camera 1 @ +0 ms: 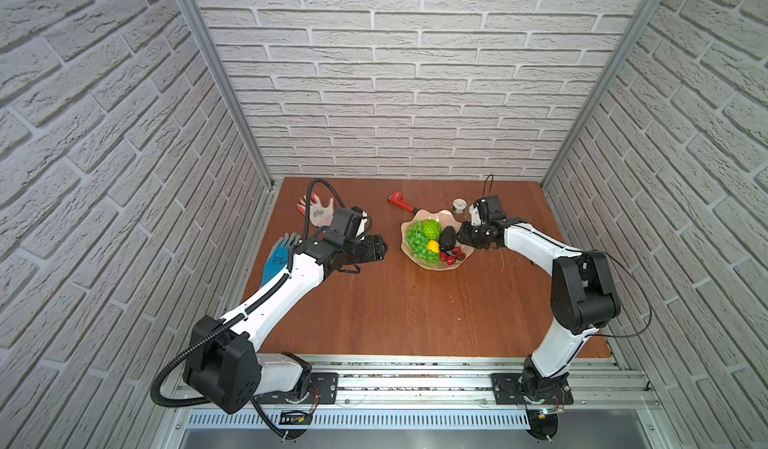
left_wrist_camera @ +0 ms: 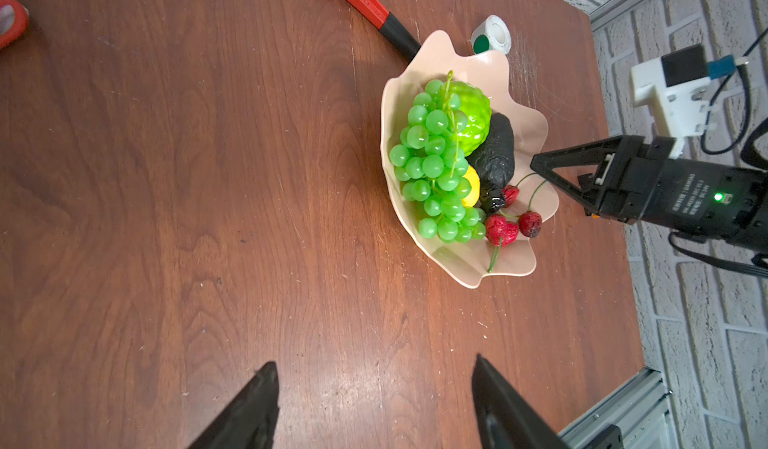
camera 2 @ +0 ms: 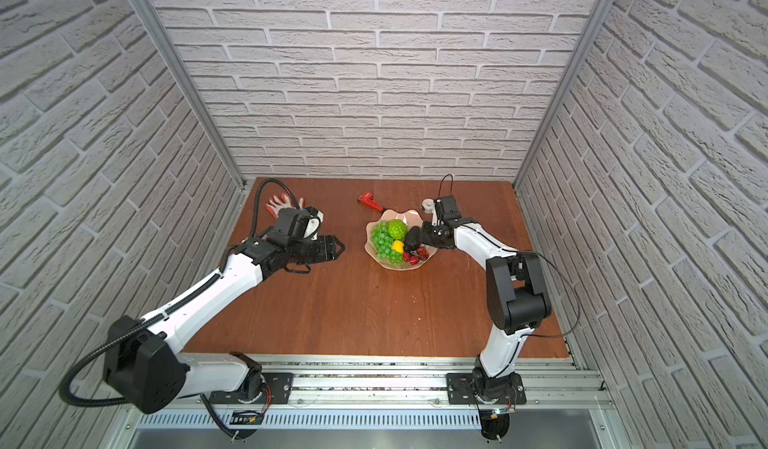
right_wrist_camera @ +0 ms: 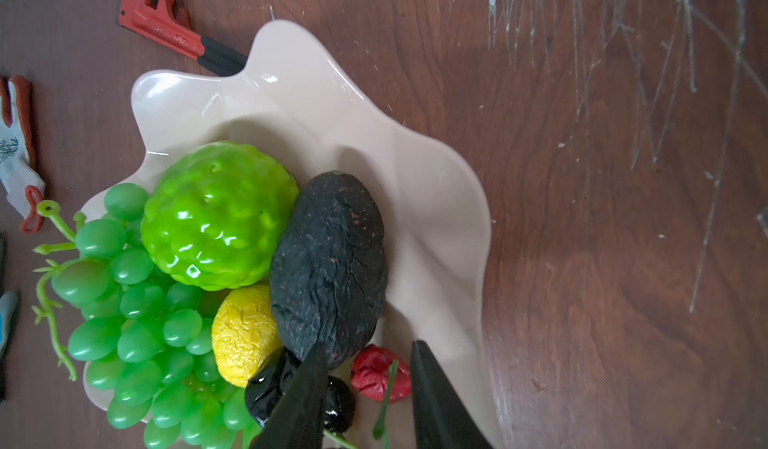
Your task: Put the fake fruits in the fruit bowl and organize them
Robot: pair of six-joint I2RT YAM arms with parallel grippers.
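Closest to the lens, my right gripper (right_wrist_camera: 368, 345) is hovering over the edge of the fruit bowl (right_wrist_camera: 436, 201), jaws standing a little apart and gripping nothing; a red cherry (right_wrist_camera: 378, 374) is showing between them. Inside the bowl the green grape bunch (right_wrist_camera: 137, 330), lime-green ball (right_wrist_camera: 216, 218), yellow fruit (right_wrist_camera: 245, 334), dark avocado (right_wrist_camera: 332, 268) and dark cherries (right_wrist_camera: 268, 391) are resting together; my left gripper (left_wrist_camera: 375, 359) is hanging wide open over the table (left_wrist_camera: 166, 176), well apart from it.
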